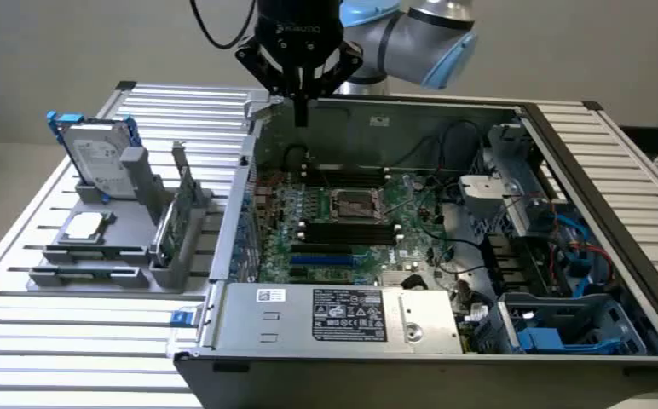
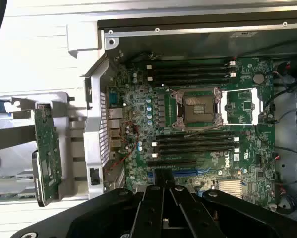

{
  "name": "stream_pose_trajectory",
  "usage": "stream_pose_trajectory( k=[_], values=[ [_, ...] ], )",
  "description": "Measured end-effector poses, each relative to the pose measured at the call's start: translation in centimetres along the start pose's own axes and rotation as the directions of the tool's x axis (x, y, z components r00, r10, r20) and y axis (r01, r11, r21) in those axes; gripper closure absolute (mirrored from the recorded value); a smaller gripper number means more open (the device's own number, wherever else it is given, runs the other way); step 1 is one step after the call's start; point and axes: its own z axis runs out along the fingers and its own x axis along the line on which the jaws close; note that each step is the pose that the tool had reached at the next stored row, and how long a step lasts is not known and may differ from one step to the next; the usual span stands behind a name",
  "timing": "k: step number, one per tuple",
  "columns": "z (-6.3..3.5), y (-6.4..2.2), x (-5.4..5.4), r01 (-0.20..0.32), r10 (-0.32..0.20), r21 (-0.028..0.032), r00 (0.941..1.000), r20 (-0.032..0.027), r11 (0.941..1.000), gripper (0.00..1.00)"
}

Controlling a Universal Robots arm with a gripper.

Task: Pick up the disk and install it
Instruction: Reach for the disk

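We find the gripper [image 1: 301,106] with its fingers pressed together and nothing between them. It hangs above the inside of the open computer case [image 1: 397,115], and the wrist view looks down on the motherboard [image 2: 198,129] and its empty processor socket [image 2: 197,110].

The disk [image 1: 94,158] is well apart from the gripper, toward the exterior view's left. It stands upright on edge in a grey holder [image 1: 90,271] on the slatted desk [image 1: 67,358], with its blue carrier showing along the top and sides. In the same holder a square processor chip [image 1: 84,226] lies flat just in front of the disk. A green circuit card [image 1: 170,223] stands on edge beside it, nearer the case.

We judge that the pick-up has not begun and that the work stands at the approach. A grasp calls for parted fingers, placed over the disk's upper edge and aligned across its thin faces. It must also keep clear of the holder's upright post [image 1: 135,175] and of the card nearby.
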Motion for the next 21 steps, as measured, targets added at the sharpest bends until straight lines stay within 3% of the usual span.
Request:
stream_pose_trajectory(
  k=[9,21],
  values=[
    [-0.03,0.00,0.1,0.000,0.000,0.0002,1.0000,-0.0002,1.0000,0.89],
    [0.03,1.27,5.4,0.000,0.000,0.0000,1.0000,0.0000,1.0000,0.89]
  ],
)
